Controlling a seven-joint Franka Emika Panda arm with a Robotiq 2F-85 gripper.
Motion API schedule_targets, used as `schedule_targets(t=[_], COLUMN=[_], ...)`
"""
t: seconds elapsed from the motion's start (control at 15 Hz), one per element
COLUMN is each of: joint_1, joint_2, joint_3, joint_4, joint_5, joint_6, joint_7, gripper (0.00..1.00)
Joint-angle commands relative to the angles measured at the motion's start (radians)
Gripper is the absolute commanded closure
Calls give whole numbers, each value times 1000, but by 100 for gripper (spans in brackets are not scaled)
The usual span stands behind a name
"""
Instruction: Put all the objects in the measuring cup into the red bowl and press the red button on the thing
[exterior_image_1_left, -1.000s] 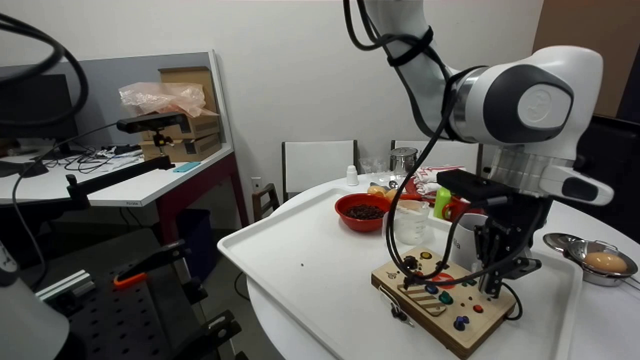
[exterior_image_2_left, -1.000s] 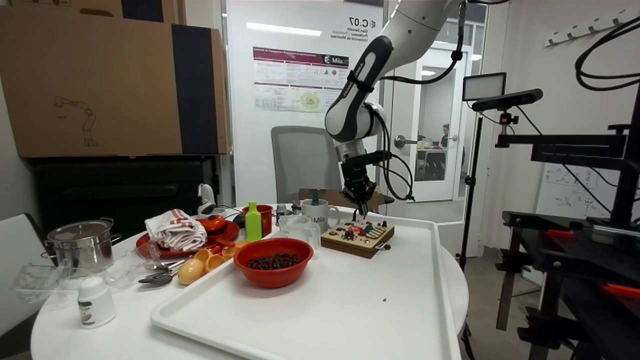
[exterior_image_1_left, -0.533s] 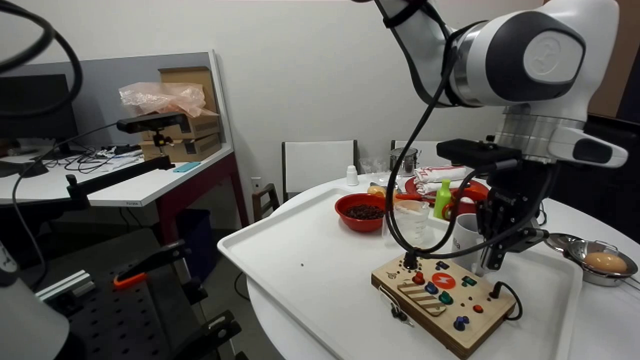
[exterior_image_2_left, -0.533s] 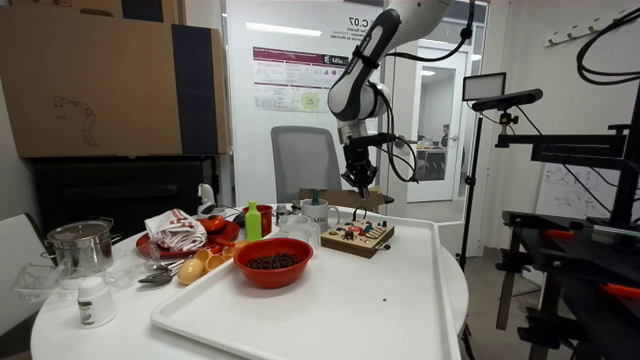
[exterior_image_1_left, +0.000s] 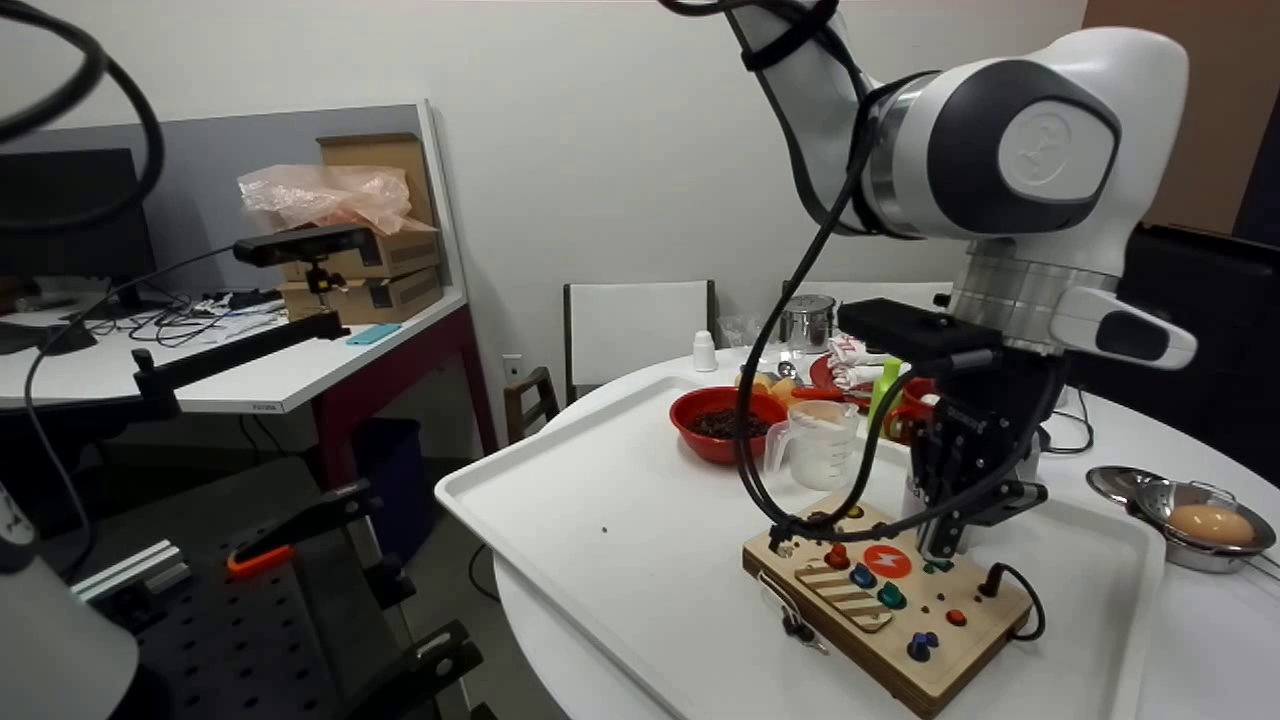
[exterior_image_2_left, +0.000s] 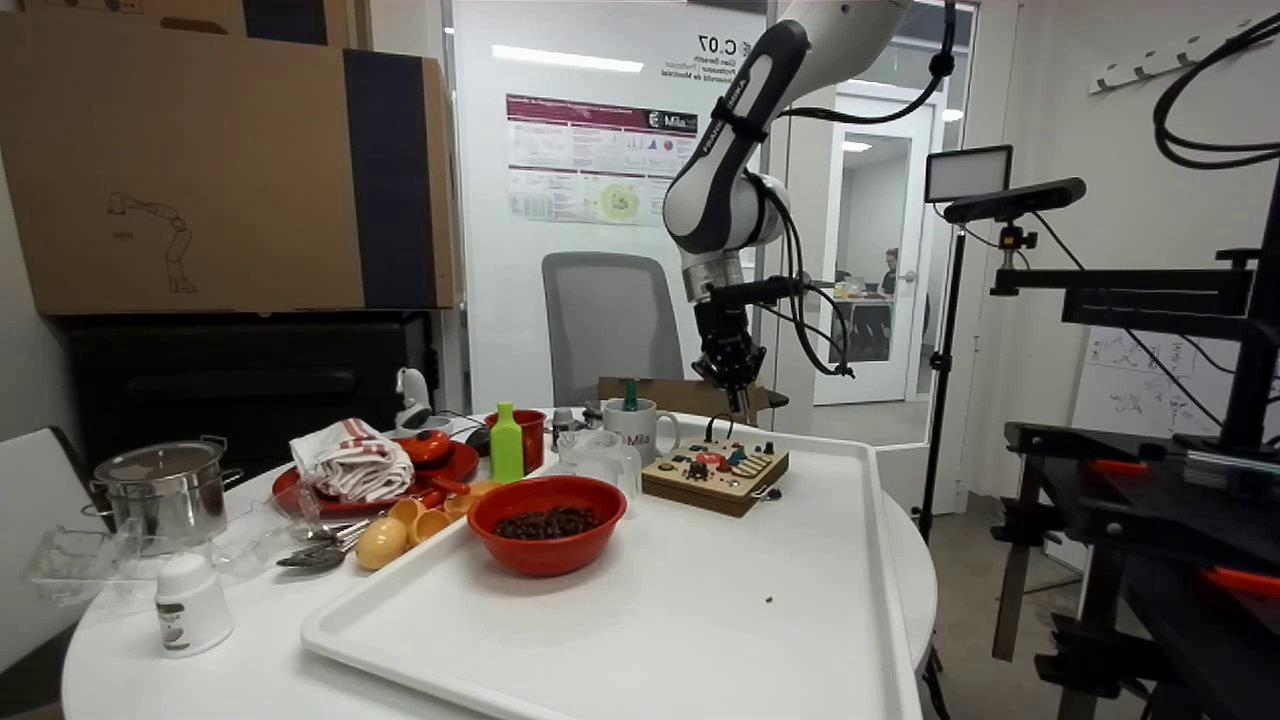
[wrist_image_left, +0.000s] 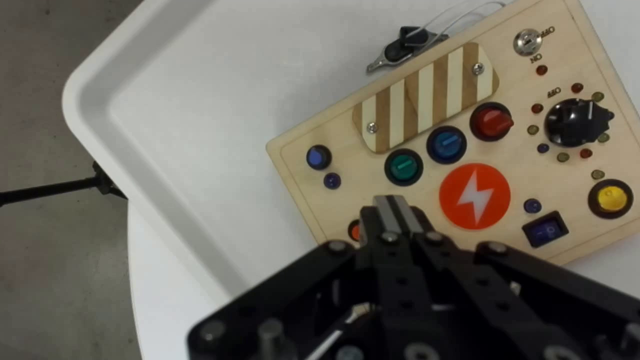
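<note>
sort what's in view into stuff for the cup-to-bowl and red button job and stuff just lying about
For the job:
dark pieces
measuring cup
red bowl
board
red button

Just lying about:
white mug
green bottle
towel
pot
white bottle

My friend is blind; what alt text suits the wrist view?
A closed black end effector juts from the bottom, in front of a rectangular light-wood board with coloured knobs and buttons, partly hiding a small red button. Right of its tip is a round red disc with a white lightning bolt. A white rimmed tray lies beneath.
</note>
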Motion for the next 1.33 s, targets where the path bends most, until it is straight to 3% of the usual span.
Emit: schedule_targets(t=[0.0, 1.27], joint_1=[11, 1], joint_2=[-5, 101], joint_3=[-6, -21], joint_4=[-30, 50], joint_5=[-4, 1], joint_6=[70, 70], joint_7=[1, 23], gripper=[100, 100])
